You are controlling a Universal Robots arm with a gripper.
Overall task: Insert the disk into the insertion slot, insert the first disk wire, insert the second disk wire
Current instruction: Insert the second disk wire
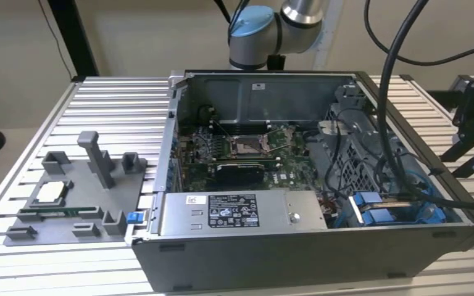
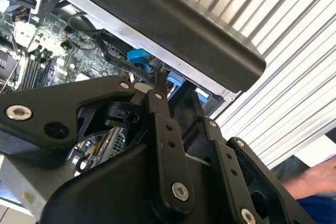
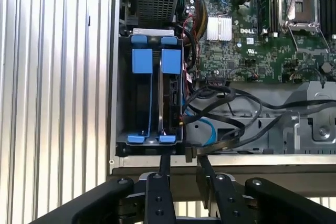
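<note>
Hovering just beside the insertion slot point(image 3: 140, 103), the hand point(image 3: 182, 162) gapes empty, its 2 fingertips point(image 3: 164, 162) covering the case rim point(image 3: 262, 157).

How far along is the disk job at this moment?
The disk seems already seated in the slot with blue clips. The gripper hovers empty over the case edge. Loose wires lie beside the slot, apparently not plugged in.

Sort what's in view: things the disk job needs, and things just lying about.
Job: claw, open; insertion slot with blue clips; disk, apparently seated in it; loose cables beside it.
Lying about: power supply; motherboard; grey fixture tray on the table.
</note>
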